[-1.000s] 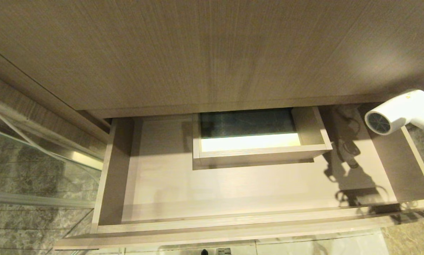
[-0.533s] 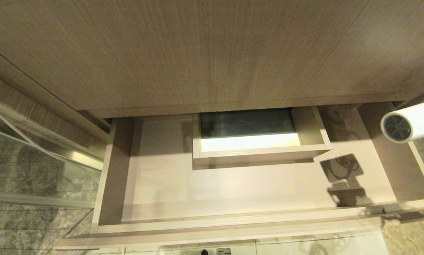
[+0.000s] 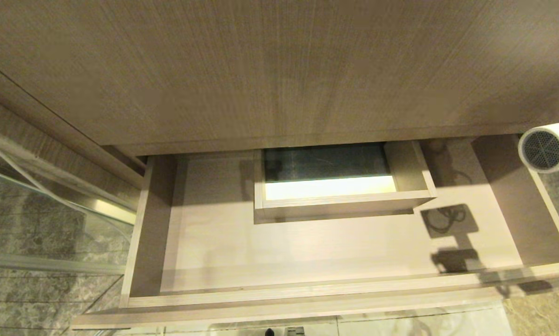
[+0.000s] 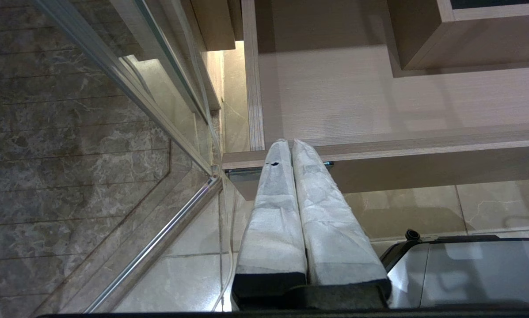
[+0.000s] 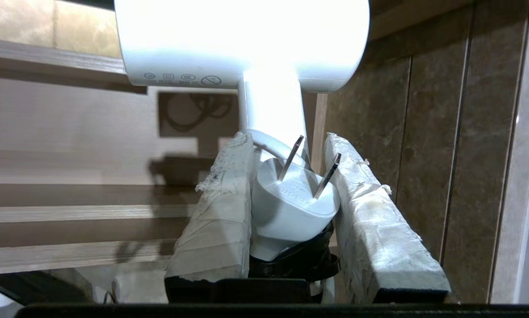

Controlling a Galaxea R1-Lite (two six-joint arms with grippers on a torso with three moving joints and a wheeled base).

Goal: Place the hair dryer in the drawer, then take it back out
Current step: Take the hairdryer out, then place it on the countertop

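**Dryer clamped by its handle, drawer open**

The white hair dryer (image 5: 242, 42) stands between my jaws, handle and two-pronged plug pinched there, fat barrel crosswise beyond my fingertips, dark mesh grille showing at one end. The light-wood drawer (image 3: 307, 284) lies pulled out beyond and below it, boxed cutout in its floor.

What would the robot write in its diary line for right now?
right gripper: shut on hair dryer handle, plug between fingers | dryer: above drawer right edge | drawer: open | left gripper: shut, idle
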